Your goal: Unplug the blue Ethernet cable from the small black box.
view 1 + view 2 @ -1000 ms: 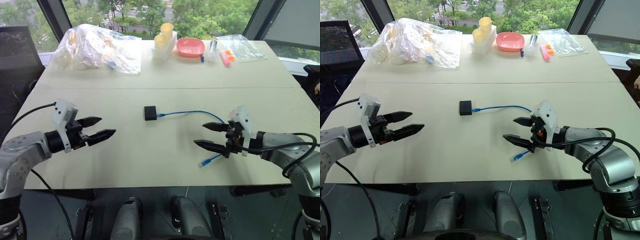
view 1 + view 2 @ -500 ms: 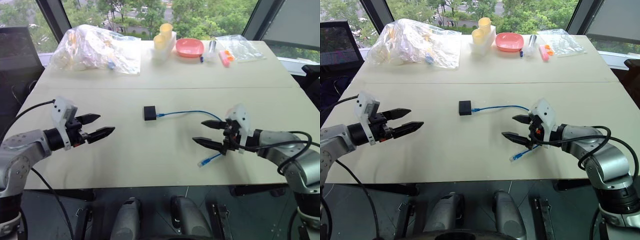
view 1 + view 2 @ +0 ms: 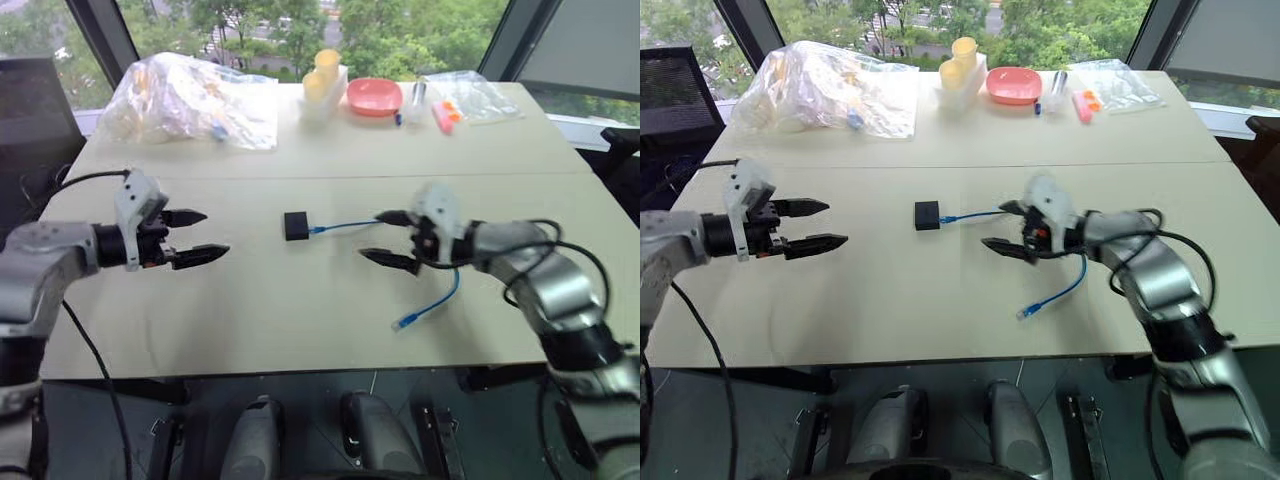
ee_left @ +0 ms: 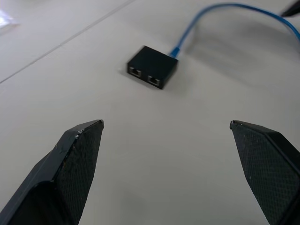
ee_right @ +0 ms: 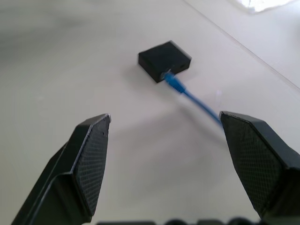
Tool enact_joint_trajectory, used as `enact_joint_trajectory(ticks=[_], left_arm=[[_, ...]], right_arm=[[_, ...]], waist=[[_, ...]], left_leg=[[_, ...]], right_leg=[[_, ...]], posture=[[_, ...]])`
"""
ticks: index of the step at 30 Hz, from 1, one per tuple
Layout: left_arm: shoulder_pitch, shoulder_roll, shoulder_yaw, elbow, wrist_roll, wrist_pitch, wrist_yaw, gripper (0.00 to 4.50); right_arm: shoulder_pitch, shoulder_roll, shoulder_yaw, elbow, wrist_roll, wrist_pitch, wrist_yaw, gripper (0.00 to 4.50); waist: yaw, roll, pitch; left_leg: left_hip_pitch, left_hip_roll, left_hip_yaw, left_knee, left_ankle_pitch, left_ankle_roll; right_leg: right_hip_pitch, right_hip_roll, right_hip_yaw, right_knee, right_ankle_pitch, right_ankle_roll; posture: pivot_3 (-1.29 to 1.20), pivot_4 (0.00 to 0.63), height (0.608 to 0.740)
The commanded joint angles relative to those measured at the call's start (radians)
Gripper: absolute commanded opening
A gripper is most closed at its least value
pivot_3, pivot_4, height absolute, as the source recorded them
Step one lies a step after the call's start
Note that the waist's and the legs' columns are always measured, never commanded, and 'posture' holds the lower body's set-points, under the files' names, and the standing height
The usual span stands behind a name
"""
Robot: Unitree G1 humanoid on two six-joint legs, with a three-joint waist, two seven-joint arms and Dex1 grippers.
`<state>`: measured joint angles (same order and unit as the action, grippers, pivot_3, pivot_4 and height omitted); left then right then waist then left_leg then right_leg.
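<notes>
Nothing unplugged yet: blue Ethernet cable (image 3: 345, 226) is still sitting in small black box (image 3: 296, 224), and I'm holding left gripper (image 3: 198, 236) and right gripper (image 3: 392, 238) spread, empty, flanking it.

Head cameras look down over the pale wooden table (image 3: 300, 320); both wrist cameras closely face the small matte-black box (image 4: 152, 67).

The table (image 3: 300, 310) carries the small black box (image 3: 296, 225), the blue Ethernet cable (image 3: 440, 298) and bags (image 3: 190, 100).
</notes>
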<state>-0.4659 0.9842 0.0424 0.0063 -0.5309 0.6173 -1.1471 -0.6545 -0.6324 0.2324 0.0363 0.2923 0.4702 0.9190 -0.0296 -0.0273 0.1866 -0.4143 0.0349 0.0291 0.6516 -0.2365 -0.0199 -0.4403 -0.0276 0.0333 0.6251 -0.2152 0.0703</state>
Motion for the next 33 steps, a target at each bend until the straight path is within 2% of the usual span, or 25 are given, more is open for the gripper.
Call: enact_joint_trajectory(ticks=[1, 7, 13, 16, 21, 22, 26, 29, 31, 33], left_arm=[[-0.100, 0.055, -0.050, 0.069, 0.011, -0.016, -0.190, 4.48], [-0.184, 0.021, -0.078, 0.141, 0.040, -0.033, -0.261, 4.48], [-0.084, -0.003, 0.043, -0.003, -0.055, 0.080, -0.174, 4.48], [-0.011, 0.002, 0.097, -0.061, -0.073, 0.102, -0.129, 4.50], [0.036, 0.007, 0.148, -0.089, -0.087, 0.117, -0.087, 4.50], [0.035, 0.007, 0.149, -0.086, -0.087, 0.115, -0.085, 4.50], [-0.001, -0.004, 0.128, -0.044, -0.060, 0.086, -0.079, 4.50], [-0.104, -0.045, 0.103, 0.093, -0.046, 0.062, -0.089, 4.50], [-0.237, -0.116, 0.109, 0.248, -0.061, 0.053, -0.087, 4.50], [-0.424, -0.230, 0.188, 0.471, -0.104, 0.073, 0.030, 4.50]], right_arm=[[-0.177, 0.104, 0.088, 0.330, -0.116, -0.175, 0.086, 3.87], [-0.447, 0.300, 0.136, 0.897, -0.247, -0.420, 0.173, 3.87], [-0.561, 0.391, 0.145, 1.217, -0.378, -0.527, 0.127, 3.87], [-0.566, 0.400, 0.145, 1.267, -0.422, -0.548, 0.153, 2.95], [-0.561, 0.403, 0.145, 1.284, -0.479, -0.609, 0.125, 0.34], [-0.561, 0.402, 0.148, 1.284, -0.492, -0.623, 0.114, 0.05], [-0.572, 0.387, 0.184, 1.274, -0.587, -0.732, -0.035, 0.05], [-0.617, 0.325, 0.234, 1.215, -0.705, -0.875, -0.272, 0.05], [-0.620, 0.269, 0.252, 1.127, -0.778, -0.970, -0.439, 0.05], [-0.584, 0.248, 0.216, 1.027, -0.776, -1.042, -0.549, 0.05]], waist=[[-0.008, 0.000, 0.000], [-0.015, 0.000, 0.000], [-0.016, 0.000, 0.000], [-0.016, 0.000, 0.000], [-0.013, 0.000, 0.000], [-0.013, 0.000, 0.000], [-0.015, 0.000, 0.000], [-0.010, 0.000, 0.000], [-0.003, 0.001, 0.001], [0.006, -0.001, 0.000]], left_leg=[[-0.001, 0.000, 0.000, -0.001, 0.000, 0.000], [-0.004, 0.000, -0.001, -0.003, 0.000, 0.000], [-0.005, 0.000, -0.002, -0.003, 0.000, 0.000], [-0.004, 0.000, -0.002, -0.003, 0.000, 0.000], [0.006, 0.000, -0.002, -0.003, 0.000, 0.000], [0.007, 0.000, -0.002, -0.003, 0.001, -0.001], [0.008, 0.000, -0.002, -0.001, 0.001, -0.002], [0.008, -0.001, -0.002, -0.001, 0.001, -0.002], [0.006, -0.002, -0.002, -0.001, 0.003, -0.004], [0.003, -0.003, -0.002, 0.000, 0.003, -0.005]], right_leg=[[-0.001, 0.000, 0.000, 0.001, 0.000, 0.000], [-0.005, 0.000, 0.000, 0.005, 0.000, 0.007], [-0.006, 0.000, 0.000, 0.005, 0.000, 0.008], [-0.005, -0.001, 0.000, 0.006, 0.000, 0.008], [0.004, 0.000, 0.000, 0.006, -0.002, 0.004], [0.005, 0.000, 0.000, 0.006, -0.002, 0.003], [0.007, -0.001, 0.000, 0.006, -0.002, 0.002], [0.007, -0.001, 0.000, 0.006, -0.002, 0.002], [0.004, -0.001, 0.000, 0.006, -0.002, 0.002], [0.002, -0.002, 0.001, 0.006, -0.001, 0.003]], posture=[[0.00, 0.150, 0.740], [0.00, 0.150, 0.740], [0.00, 0.150, 0.740], [0.00, 0.150, 0.740], [0.00, 0.150, 0.740], [0.00, 0.150, 0.740], [0.00, 0.150, 0.740], [0.00, 0.150, 0.740], [0.00, 0.150, 0.740], [0.00, 0.150, 0.740]])
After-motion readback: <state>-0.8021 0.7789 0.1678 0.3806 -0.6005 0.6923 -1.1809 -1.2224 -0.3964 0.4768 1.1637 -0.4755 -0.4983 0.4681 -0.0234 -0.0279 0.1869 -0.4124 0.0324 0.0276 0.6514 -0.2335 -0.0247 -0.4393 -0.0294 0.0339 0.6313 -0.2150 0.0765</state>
